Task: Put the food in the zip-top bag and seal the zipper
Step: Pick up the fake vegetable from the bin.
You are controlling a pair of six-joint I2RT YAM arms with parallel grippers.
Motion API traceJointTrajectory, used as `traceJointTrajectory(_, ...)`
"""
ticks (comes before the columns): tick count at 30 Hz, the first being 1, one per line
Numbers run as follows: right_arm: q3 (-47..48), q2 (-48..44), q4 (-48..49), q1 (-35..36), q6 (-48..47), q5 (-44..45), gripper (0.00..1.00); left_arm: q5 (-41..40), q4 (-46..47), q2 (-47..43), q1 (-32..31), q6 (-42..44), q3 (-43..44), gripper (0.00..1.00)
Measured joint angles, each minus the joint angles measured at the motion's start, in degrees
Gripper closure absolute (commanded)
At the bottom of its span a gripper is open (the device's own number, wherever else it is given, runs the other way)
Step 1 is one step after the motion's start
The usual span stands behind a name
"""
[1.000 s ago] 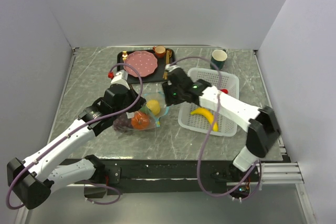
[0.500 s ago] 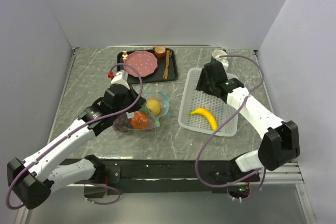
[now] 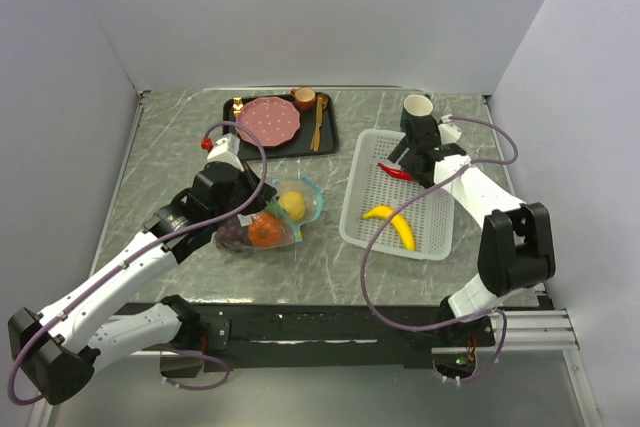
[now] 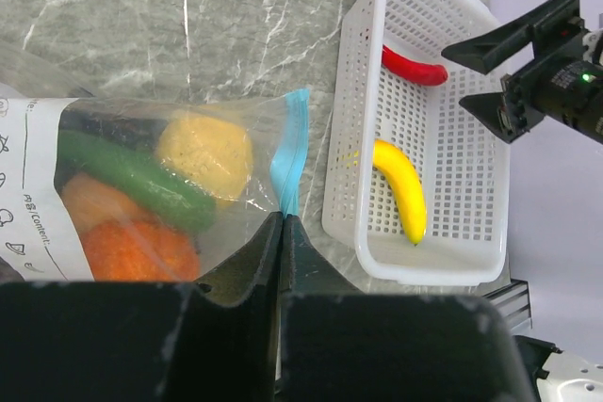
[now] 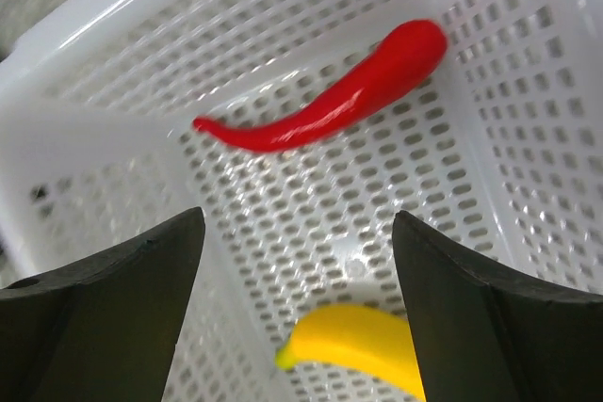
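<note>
Pinches zipper [image 4: 290, 162] of the bag [image 4: 141, 185] in left pincer [image 4: 283, 221]; holds right pincer [image 5: 297, 233] wide above chili [image 5: 330, 91] in basket [image 5: 528, 138]; label print unreadable.

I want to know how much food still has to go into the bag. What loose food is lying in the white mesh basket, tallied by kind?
Banana: 1
Red chili: 1
Total: 2
</note>
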Motion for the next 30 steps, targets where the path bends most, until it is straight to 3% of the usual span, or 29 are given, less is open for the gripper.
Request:
traceJointTrajectory(14, 4.7, 11.7, 4.1, -7.2, 1.2, -4.5, 0.2, 0.0, -0.1, 0.1, 0.0, 0.0, 0.0, 0.99)
traceJointTrajectory(22, 4.7, 12.3, 3.6, -7.3, 1.4, -4.8, 0.28, 0.0, -0.2, 0.1, 0.0, 0.0, 0.0, 0.99)
traceJointTrajectory(30, 4.6, 13.9, 3.7, -7.3, 1.4, -4.7, 0.28, 0.0, -0.2, 0.1, 0.0, 0.0, 0.0, 0.99)
